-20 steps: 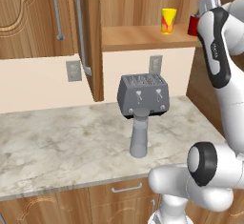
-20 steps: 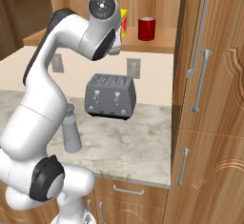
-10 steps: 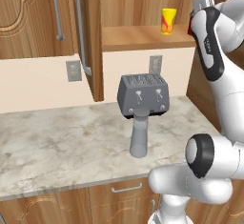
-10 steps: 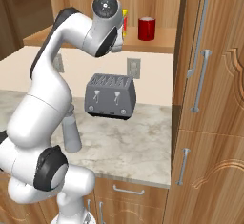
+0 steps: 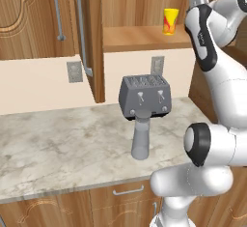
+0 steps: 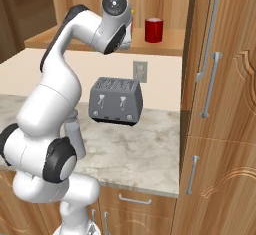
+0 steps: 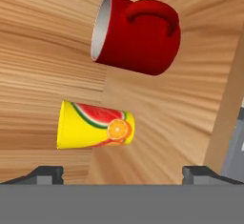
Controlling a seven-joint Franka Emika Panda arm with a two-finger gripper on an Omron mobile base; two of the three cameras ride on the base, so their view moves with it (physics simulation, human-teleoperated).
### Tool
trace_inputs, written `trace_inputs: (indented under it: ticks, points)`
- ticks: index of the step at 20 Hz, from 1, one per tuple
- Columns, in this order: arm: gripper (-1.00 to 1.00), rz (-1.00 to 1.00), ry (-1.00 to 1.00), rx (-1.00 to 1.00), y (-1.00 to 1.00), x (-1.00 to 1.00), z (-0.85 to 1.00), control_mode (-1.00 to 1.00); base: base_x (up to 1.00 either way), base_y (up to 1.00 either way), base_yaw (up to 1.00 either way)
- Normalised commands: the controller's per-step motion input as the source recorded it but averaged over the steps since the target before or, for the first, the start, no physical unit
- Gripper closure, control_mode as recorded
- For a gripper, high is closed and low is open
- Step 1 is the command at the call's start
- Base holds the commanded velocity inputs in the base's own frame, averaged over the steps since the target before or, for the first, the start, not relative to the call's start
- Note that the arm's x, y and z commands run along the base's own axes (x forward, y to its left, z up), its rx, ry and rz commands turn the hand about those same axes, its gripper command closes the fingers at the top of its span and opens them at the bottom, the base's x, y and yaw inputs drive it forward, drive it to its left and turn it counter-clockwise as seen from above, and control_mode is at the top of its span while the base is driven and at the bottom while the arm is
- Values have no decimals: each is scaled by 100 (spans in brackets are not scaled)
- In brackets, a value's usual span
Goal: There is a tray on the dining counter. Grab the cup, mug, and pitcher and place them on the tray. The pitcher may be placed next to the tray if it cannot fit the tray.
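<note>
Gripper [image 7: 122, 173] stands spread wide with nothing between its tips, raised to the level of a wooden shelf [image 5: 144, 36] set high above the bench [image 5: 62, 146]. Just ahead of it on that shelf stands one cup [image 7: 95, 125], a yellow tumbler without a handle, printed with a watermelon slice and an orange slice; it is the nearer of the two vessels. Beyond the cup, apart from it, stands one mug [image 7: 136, 30], glossy red with a pale inside and a thick looped handle on its side. Well below the gripper, on the marble bench, one grey pitcher [image 5: 141, 135] rises upright with a narrowed neck, and one boxy grey toaster [image 5: 144, 96] sits just behind it against the wall. A tall wooden cabinet [image 6: 220, 104] closes the shelf on one side, near the mug; bare shelf shows between the cup and the mug.
</note>
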Motion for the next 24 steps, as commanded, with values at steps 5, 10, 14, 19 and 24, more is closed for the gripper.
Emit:
trace_inputs:
  ticks: [5, 10, 14, 19, 24]
  points:
    - [-100, 0, 0, 0, 0, 38, 4, -100, 0, 0, 0]
    - [-100, 0, 0, 0, 0, 28, 1, -100, 0, 0, 0]
    - [-100, 0, -2, 0, 0, 14, 6, -100, 0, 0, 0]
    - [-100, 0, -2, 0, 8, 12, 6, -100, 0, 0, 0]
    - [-100, 0, 0, 0, 0, 5, 0, -100, 0, 0, 0]
